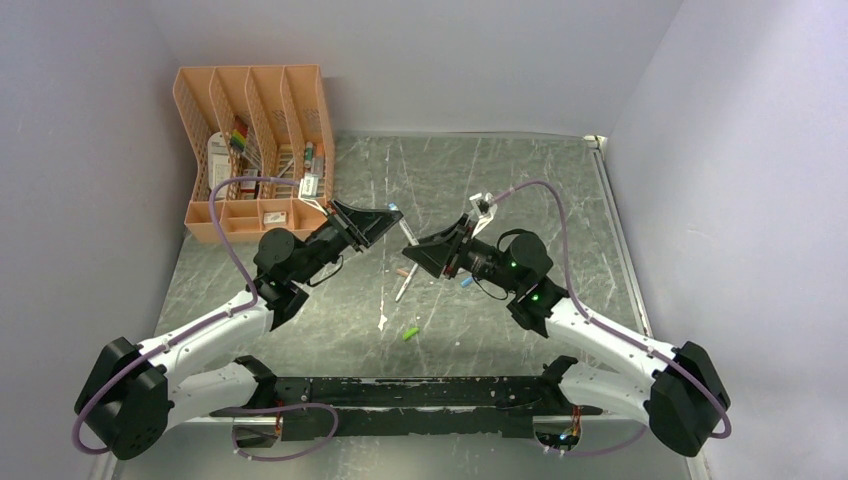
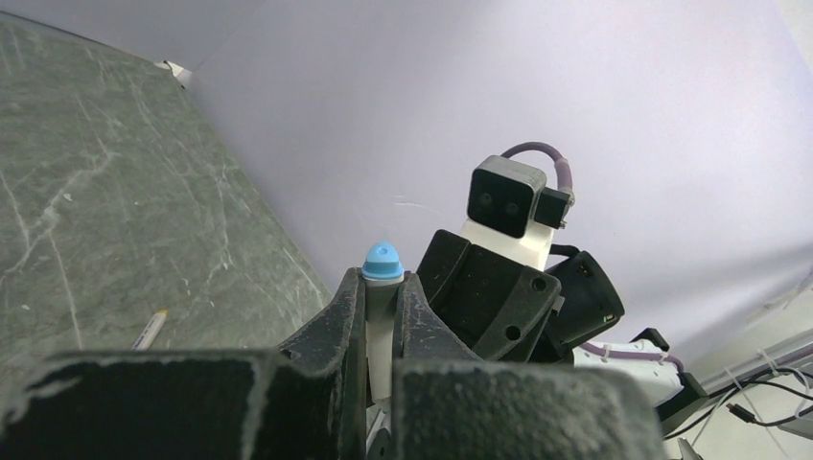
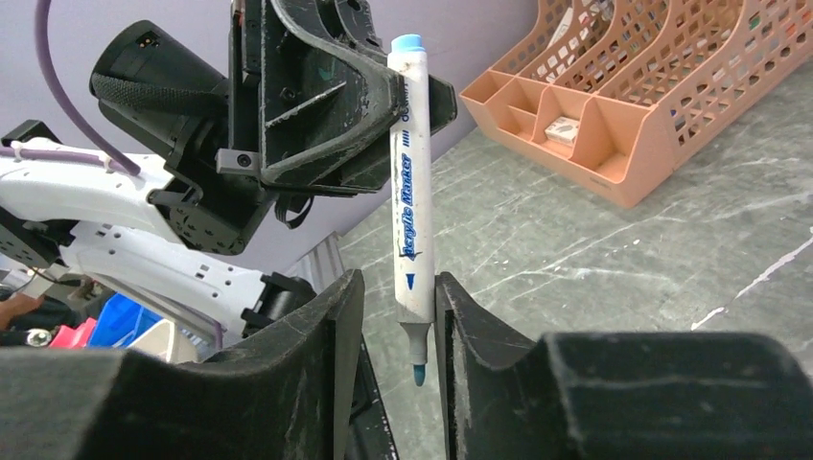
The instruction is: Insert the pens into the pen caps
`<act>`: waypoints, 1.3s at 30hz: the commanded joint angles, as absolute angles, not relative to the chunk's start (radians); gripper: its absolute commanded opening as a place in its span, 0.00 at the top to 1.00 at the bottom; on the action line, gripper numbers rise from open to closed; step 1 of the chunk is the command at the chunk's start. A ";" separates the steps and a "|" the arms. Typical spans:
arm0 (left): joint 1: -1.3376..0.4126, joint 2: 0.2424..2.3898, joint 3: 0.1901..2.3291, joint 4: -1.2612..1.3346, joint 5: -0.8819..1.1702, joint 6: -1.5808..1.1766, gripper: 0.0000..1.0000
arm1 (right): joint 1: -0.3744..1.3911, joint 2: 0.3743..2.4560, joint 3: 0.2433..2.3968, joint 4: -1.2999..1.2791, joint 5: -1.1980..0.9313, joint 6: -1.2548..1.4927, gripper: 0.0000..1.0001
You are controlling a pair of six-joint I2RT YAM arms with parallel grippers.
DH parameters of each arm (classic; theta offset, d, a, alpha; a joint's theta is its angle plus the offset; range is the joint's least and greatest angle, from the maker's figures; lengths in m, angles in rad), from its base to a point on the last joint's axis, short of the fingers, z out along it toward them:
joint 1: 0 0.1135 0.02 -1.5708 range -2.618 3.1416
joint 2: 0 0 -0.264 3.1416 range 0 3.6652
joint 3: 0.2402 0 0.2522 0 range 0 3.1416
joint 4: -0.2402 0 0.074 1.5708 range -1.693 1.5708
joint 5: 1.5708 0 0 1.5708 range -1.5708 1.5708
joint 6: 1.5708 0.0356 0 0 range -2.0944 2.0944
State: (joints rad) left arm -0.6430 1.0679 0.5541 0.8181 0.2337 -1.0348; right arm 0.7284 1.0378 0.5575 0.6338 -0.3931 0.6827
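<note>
so the two arms meet over the middle of the surface (image 1: pixel 500 190), noses almost together. The left end effector (image 2: pixel 382 286) is clamped tight on the blue pen (image 3: pixel 412 192), gripping it high up near the blue butt end, so that end pokes out just above the fingers and the rest of the white barrel hangs down below them. From the right wrist view the pen is pretty much upright, blue tip pointing down and bare, no cap on it, with "Acrylic Marker" printed along the barrel. The right end effector (image 3: pixel 398 280) sits around the lower end of that pen with its jaws partway apart: the barrel looks to be right against one finger, and there's a clear gap between it and the other, so it isn't pinching anything. The tip hangs down between the two fingers. Down on the surface, a second pen (image 1: pixel 404 283) lies flat just below where the arms meet, with the orange-pink cap (image 1: pixel 403 270) right beside it, touching or nearly, can't tell which. The blue cap (image 1: pixel 466 282) lies close by, tucked under the right arm's wrist. The green cap (image 1: pixel 411 333) lies on its own further toward the arm bases, apart from the others. The peach mesh organiser (image 1: pixel 200 228) stands at the far left corner, behind the left arm, with assorted stationery in its slots
</note>
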 commanded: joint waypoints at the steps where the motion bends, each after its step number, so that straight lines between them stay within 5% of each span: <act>1: -0.637 1.057 0.539 0.857 0.276 -1.027 0.93 | 0.729 0.996 0.580 0.628 -0.389 0.649 0.71; 5: -0.635 1.064 0.530 0.855 0.309 -1.026 0.93 | 0.729 0.990 0.592 0.577 -0.383 0.613 0.98; 7: -0.632 1.073 0.549 0.822 0.342 -1.005 0.91 | 0.729 0.990 0.596 0.552 -0.394 0.593 1.00; 11: -0.568 1.105 0.635 0.709 0.508 -0.922 0.54 | 0.729 0.999 0.647 0.397 -0.414 0.494 1.00; 14: -0.461 1.134 0.700 0.635 0.682 -0.879 0.42 | 0.729 0.988 0.666 0.302 -0.455 0.434 1.00; 27: -0.390 1.228 0.787 0.663 1.036 -0.855 0.45 | 0.729 0.994 0.669 0.287 -0.552 0.401 1.00; 33: -0.390 1.185 0.814 0.497 1.041 -0.725 0.32 | 0.730 1.026 0.706 0.269 -0.556 0.378 1.00; 39: -0.390 1.169 0.837 0.368 1.070 -0.626 0.44 | 0.730 1.052 0.715 0.289 -0.572 0.388 1.00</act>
State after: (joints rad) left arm -0.3923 1.1957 0.7971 0.4610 1.0157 -0.7212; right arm 0.7277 1.0405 0.6861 0.2653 -0.5484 0.3985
